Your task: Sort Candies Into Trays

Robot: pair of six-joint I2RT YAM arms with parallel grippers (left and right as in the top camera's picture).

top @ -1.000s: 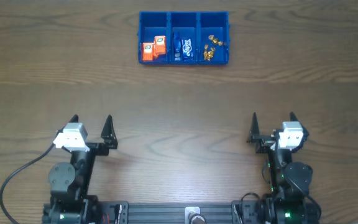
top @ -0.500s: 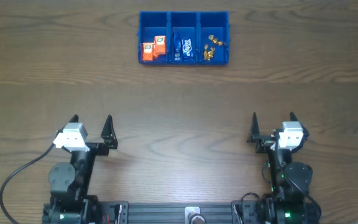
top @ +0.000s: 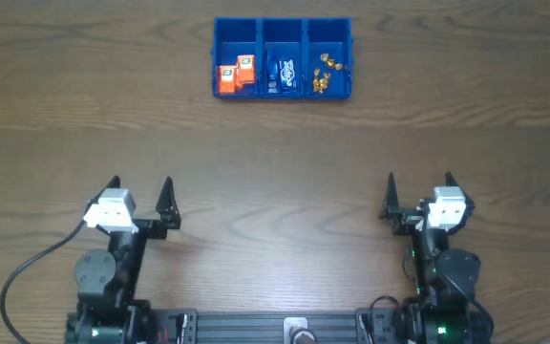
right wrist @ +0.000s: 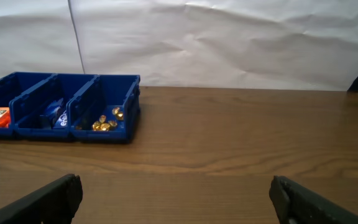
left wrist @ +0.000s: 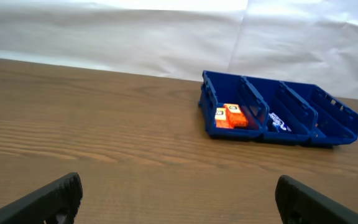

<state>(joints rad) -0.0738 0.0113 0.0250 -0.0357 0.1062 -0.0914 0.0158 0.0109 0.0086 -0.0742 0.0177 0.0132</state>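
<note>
Tray (top: 237,38): your blue three-compartment tray sits at the far middle of the tabletop (top: 275,153), one long side facing both arms.
Orange candies (top: 236,76): in the left compartment, bunched against the near wall, with blue floor showing behind them.
Blue candies (top: 282,73): in the middle compartment, a small heap toward the near wall.
Gold candies (top: 324,75): in the right compartment, lying loose and scattered.
Tray edges: the walls stand upright all round, with two dividers between the sorts.
Far edge: a white sheet (right wrist: 229,37) rises just behind the tray, where the tabletop ends.
Sides: wood grain runs wide to the left and right of the tray.
Approach lane: you have a broad stretch of tabletop between the tray's near wall and both arms.
Left gripper (top: 140,186): jaws spread wide, raised by its base, well apart from the tray.
Right gripper (top: 419,183): jaws spread wide too, level with the left one, well apart from the tray.
Between the arms: a wide band of tabletop separates the two grippers.
</note>
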